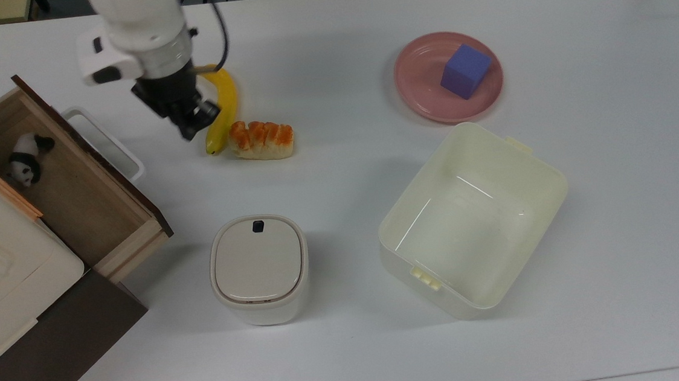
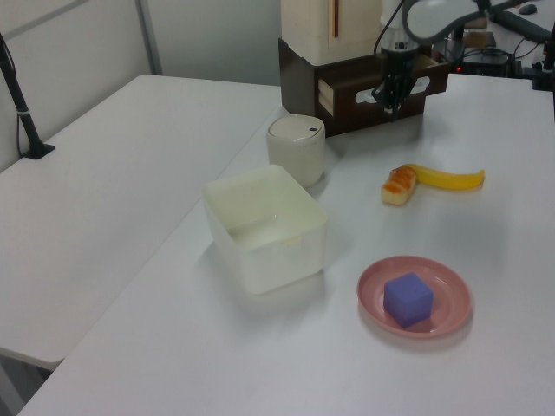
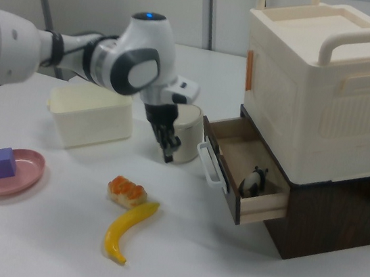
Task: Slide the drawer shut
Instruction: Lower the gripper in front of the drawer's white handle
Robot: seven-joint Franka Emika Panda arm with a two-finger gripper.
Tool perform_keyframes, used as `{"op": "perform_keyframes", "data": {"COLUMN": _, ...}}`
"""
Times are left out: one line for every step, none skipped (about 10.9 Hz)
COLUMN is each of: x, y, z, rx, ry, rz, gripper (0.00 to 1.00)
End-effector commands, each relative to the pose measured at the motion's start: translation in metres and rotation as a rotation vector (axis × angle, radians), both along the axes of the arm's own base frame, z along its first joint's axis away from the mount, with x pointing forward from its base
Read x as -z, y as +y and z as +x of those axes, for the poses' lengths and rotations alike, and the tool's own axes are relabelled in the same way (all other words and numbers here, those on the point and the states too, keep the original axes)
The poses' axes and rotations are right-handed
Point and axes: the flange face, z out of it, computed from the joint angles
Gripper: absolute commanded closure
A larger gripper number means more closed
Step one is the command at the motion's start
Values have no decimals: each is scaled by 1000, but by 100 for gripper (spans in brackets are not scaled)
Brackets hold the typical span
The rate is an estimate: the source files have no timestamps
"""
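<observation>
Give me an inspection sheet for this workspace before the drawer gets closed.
Surface: white table, dry and unmarked.
Job's things: drawer pulled open, white handle free, toy panda inside.
Clutter: banana touching bread; purple cube on pink plate; lidded container; cream bin, nothing inside.
Grippers: gripper in the gap between handle and banana, holding nothing.
Cables: black cable on the arm.
Surroundings: cream crate atop the brown cabinet.
</observation>
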Motion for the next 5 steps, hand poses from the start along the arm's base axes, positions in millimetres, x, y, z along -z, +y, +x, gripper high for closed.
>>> {"op": "perform_keyframes", "data": {"x": 11, "y": -35, "z": 5, "rx": 199, "ry": -115, "rz": -24, "gripper": 100}}
{"op": "perform_keyframes", "data": {"x": 13, "y": -48, "z": 5, "rx": 246, "ry": -131, "rz": -67, "gripper": 100}}
{"op": "perform_keyframes", "data": {"x": 13, "y": -62, "z": 3, "rx": 280, "ry": -146, "rz": -94, "gripper": 100}}
{"op": "perform_keyframes", "data": {"x": 14, "y": -73, "z": 3, "rx": 295, "ry": -164, "rz": -99, "gripper": 100}}
{"op": "perform_keyframes", "data": {"x": 12, "y": -82, "z": 2, "rx": 309, "ry": -181, "rz": -103, "gripper": 100}}
